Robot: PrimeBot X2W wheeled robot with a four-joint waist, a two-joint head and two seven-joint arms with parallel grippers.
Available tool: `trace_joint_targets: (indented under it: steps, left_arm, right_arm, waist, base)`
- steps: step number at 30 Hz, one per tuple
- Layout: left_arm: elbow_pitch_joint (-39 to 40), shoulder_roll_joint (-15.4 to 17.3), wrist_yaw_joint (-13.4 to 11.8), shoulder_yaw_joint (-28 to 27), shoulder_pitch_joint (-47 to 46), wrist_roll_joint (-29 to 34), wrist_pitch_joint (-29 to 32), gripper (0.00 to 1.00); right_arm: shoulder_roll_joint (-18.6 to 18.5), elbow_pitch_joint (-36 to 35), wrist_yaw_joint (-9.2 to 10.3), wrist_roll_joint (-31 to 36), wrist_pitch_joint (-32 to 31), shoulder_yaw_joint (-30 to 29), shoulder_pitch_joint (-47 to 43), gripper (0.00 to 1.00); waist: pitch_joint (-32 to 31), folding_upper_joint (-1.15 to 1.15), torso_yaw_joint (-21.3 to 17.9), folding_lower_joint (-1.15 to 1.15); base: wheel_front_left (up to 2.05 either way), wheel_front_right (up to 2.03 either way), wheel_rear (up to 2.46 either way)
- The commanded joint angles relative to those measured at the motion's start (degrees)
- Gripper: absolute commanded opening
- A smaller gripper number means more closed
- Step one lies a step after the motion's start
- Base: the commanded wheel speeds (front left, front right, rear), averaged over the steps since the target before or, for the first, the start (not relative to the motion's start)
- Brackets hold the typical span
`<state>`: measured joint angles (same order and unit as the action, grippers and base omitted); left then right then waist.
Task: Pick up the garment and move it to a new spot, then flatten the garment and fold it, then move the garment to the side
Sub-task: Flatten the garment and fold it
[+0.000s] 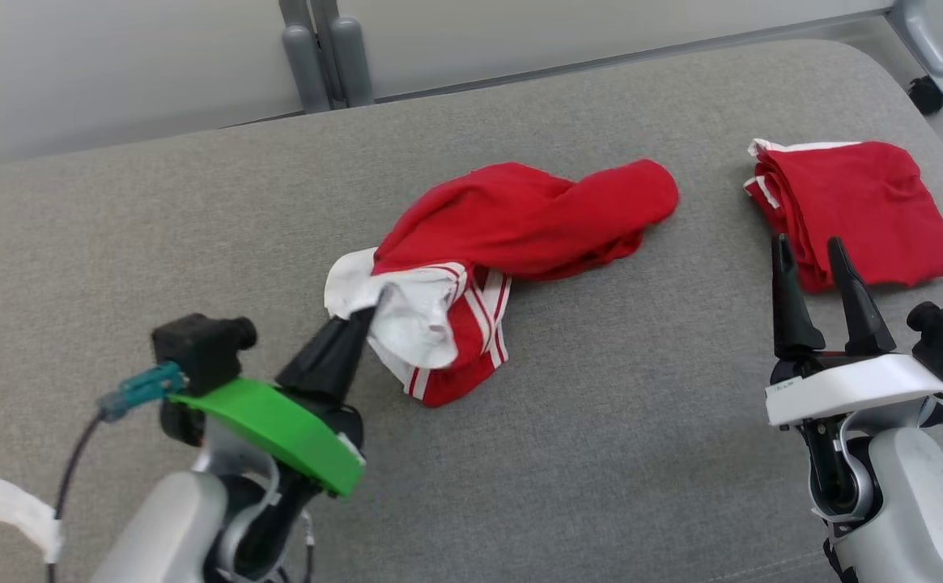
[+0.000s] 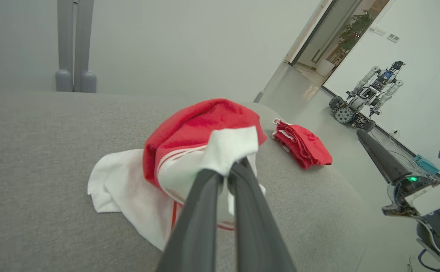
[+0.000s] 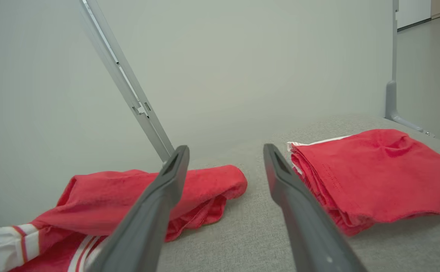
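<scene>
Both raised: left hand on garment, right hand probably free.

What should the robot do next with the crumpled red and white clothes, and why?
Probably lift the left gripper straight up a little. It is shut on the white edge of the crumpled red-and-white garment, which lies bunched on the grey cushion, so raising it would start the carry to a new spot. The right gripper is open and holds nothing.

Lower left, the left gripper bears a green plate and a teal plug. The right gripper, lower right, has a white plate.
</scene>
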<state>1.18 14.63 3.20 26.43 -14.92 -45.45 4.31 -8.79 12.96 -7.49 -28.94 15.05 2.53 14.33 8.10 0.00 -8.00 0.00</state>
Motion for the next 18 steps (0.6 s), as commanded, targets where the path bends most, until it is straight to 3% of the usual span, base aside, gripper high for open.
trace_joint_targets:
  steps: [1, 6, 11, 15, 16, 17, 18]
  left_arm:
    - [2.1, 2.6, -1.3, -2.0, 0.2, -0.2, 1.0, 0.00]
    - [4.4, 9.4, -3.9, -11.8, -3.1, -7.8, 7.5, 0.00]
    - [-5.8, 14.5, -4.7, -18.8, -8.0, -13.6, 12.2, 0.00]
    - [-16.5, 16.7, -3.6, -20.3, -11.5, -14.0, 13.1, 0.00]
    - [-19.1, 16.9, -3.2, -20.1, -11.9, -13.8, 13.3, 0.30]
    - [-22.1, 17.3, -2.9, -19.6, -12.4, -13.1, 13.3, 1.00]
    - [-24.4, 17.7, -2.5, -19.3, -13.0, -12.6, 13.1, 1.00]
  right_arm:
    - [0.2, 0.0, 0.00, 0.1, 0.1, 0.1, -0.6, 1.00]
    - [0.1, -0.1, 0.00, -0.4, 0.1, 0.5, 0.4, 1.00]
    - [-0.1, 0.7, 0.00, -0.7, 0.1, 0.9, 1.6, 1.00]
    - [-0.2, 1.4, 0.00, -0.8, 0.1, 1.4, 2.7, 1.00]
    - [-0.3, 1.5, 0.00, -0.9, 0.1, 1.6, 2.8, 1.00]
    - [-0.3, 1.7, 0.00, -0.9, 0.1, 1.8, 3.0, 1.00]
    - [-0.3, 1.9, 0.00, -1.0, 0.1, 1.8, 3.1, 1.00]
  waist:
    - [-1.7, 0.00, 2.2, 0.00]
    - [-0.5, 0.00, 2.1, 0.00]
    - [1.5, 0.00, 0.2, 0.00]
    - [2.9, 0.00, -1.7, 0.00]
    - [3.0, 0.00, -2.1, 0.00]
    - [3.2, 0.00, -2.5, 0.00]
    - [3.3, 0.00, -2.7, 0.00]
  base:
    - [0.00, 0.00, 0.00]
    - [0.00, 0.00, 0.00]
    - [0.00, 0.00, 0.00]
    - [0.00, 0.00, 0.00]
    - [0.00, 0.00, 0.00]
    - [0.00, 0.00, 0.00]
    - [0.00, 0.00, 0.00]
